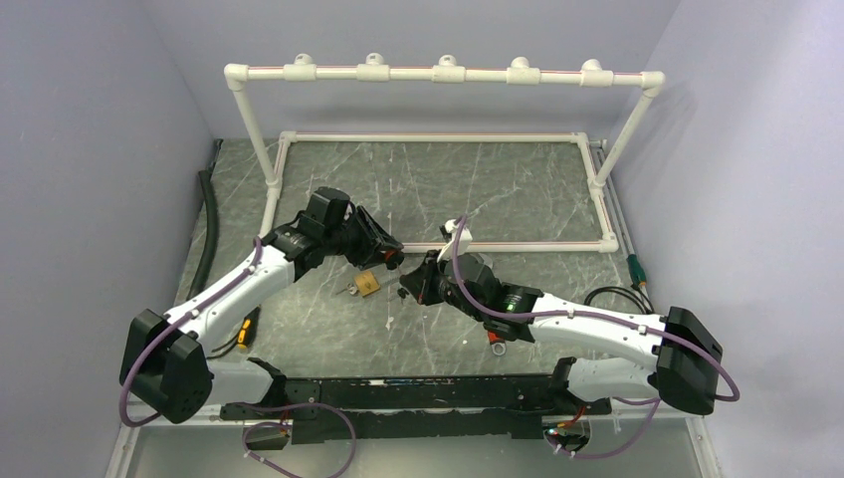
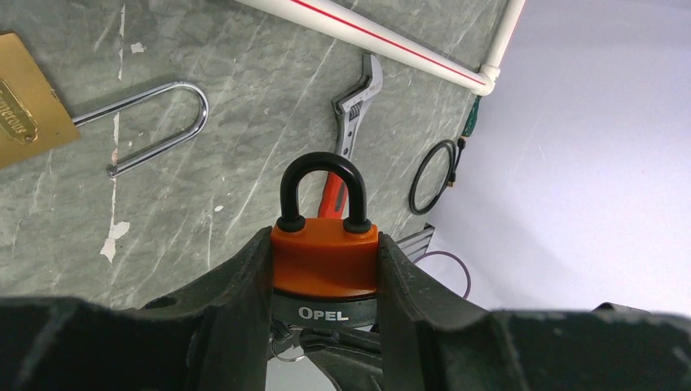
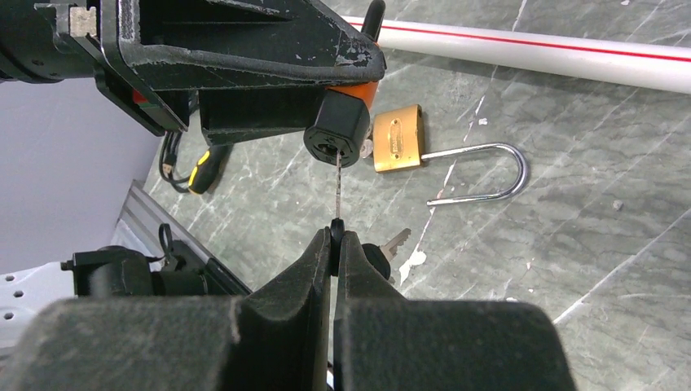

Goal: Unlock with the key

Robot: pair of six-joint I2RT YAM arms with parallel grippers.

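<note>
The left pincer (image 2: 323,243) clamps the orange padlock (image 2: 324,265) near the brass padlock (image 3: 398,138), while the right pincer (image 3: 336,236), closed on the key (image 3: 337,186), holds its blade at the keyhole (image 3: 328,151).

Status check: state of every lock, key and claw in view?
Orange padlock: shackle closed.
Brass padlock: shackle open, lying on table.
Key: tip at orange padlock's keyhole.
Left claw: shut on orange padlock.
Right claw: shut on key.
</note>
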